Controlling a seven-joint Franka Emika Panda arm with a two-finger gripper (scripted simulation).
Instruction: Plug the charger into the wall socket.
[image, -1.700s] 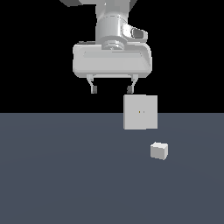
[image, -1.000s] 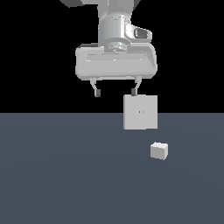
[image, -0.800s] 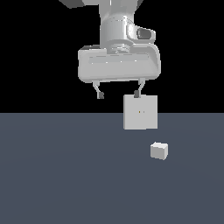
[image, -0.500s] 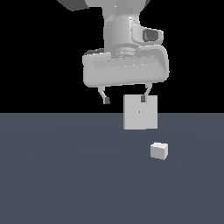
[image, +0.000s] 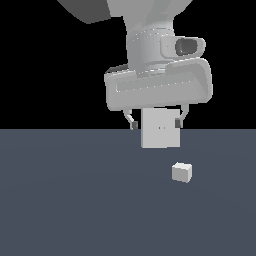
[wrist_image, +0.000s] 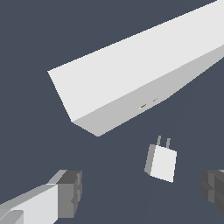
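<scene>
exterior view: the arm has dropped and swung toward the exterior view's right since the earlier frames, and looks bigger now. the gripper (image: 155, 121) hangs in front of the wall socket (image: 160, 128), its wide body just above the plate's top edge; 1.7 s ago the fingertips (image: 132, 121) hung just above the level of the plate's top, one off to the exterior view's left of the plate, the other over its left part. now the left finger shows just outside the plate's left edge and the right finger overlaps its right edge, so most of the plate sits between them in this view. fingers spread wide, released, nothing held. the wall socket stands upright on the desk (image: 75, 200), two tiny yellowish holes at its centre, same spot as before. the charger (image: 182, 172) lies on the desk below the fingers and a bit toward the exterior view's right of them, apart from the socket, not touched, unmoved across all frames.

wrist view: both fingers (wrist_image: 65, 194) show at the frame's edge, far apart, gap between them empty. the charger (wrist_image: 162, 163) lies on the desk (wrist_image: 39, 39) between the fingers, nearer the dark fingertip at the other edge, touching neither. its two prongs stick out toward the wall socket (wrist_image: 131, 74). the socket is a big white slab just beyond the charger, holes on the shaded face toward the prongs, a clear gap between prongs and face. cannot tell from here how high the fingers are above the charger.
</scene>
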